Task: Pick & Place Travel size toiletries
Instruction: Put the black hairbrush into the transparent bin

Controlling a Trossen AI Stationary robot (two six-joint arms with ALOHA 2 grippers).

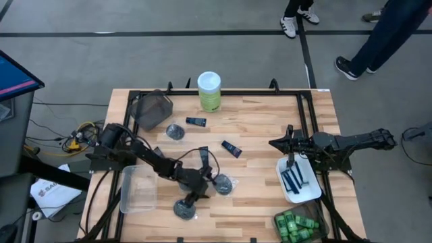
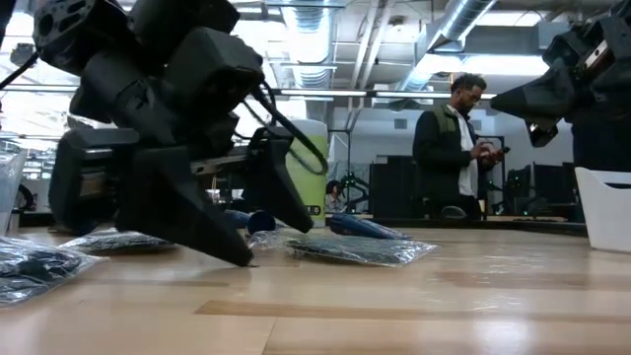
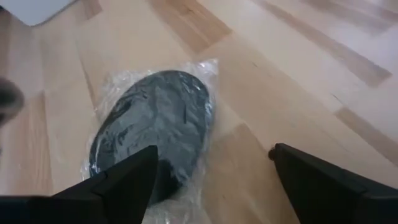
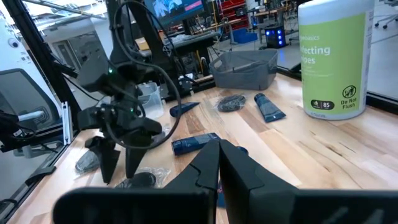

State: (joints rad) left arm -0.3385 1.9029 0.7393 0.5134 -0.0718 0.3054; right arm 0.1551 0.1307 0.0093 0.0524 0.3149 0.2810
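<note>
My left gripper (image 1: pixel 191 197) is open and tipped steeply down near the table's near edge, over a flat black disc in clear wrap (image 1: pixel 183 209) that lies flat on the wood. In the left wrist view the disc (image 3: pixel 155 124) lies ahead of my gripper (image 3: pixel 211 149), partly behind one finger; the other finger stands over bare wood. Three more wrapped discs (image 1: pixel 223 183) (image 1: pixel 177 131) and four navy tubes (image 1: pixel 196 121) (image 1: pixel 231 148) lie on the table. My right gripper (image 1: pixel 273 144) is shut and empty, raised near the right side. My left gripper comes at the wrapped disc slanting down from above. One finger (image 3: pixel 124 180) covers the disc's near edge (image 3: pixel 168 180); I cannot tell whether it touches the wrap. The other finger is beside the disc, over wood.
A white tray (image 1: pixel 310 192) with blue razors (image 1: pixel 295 179) and a bin of green bottles (image 1: pixel 295 226) sit at the right near corner. A clear tray (image 1: pixel 138 189), a grey bin (image 1: pixel 154 110) and a tall green canister (image 1: pixel 209 91) stand on the left and far sides. People stand beyond the table.
</note>
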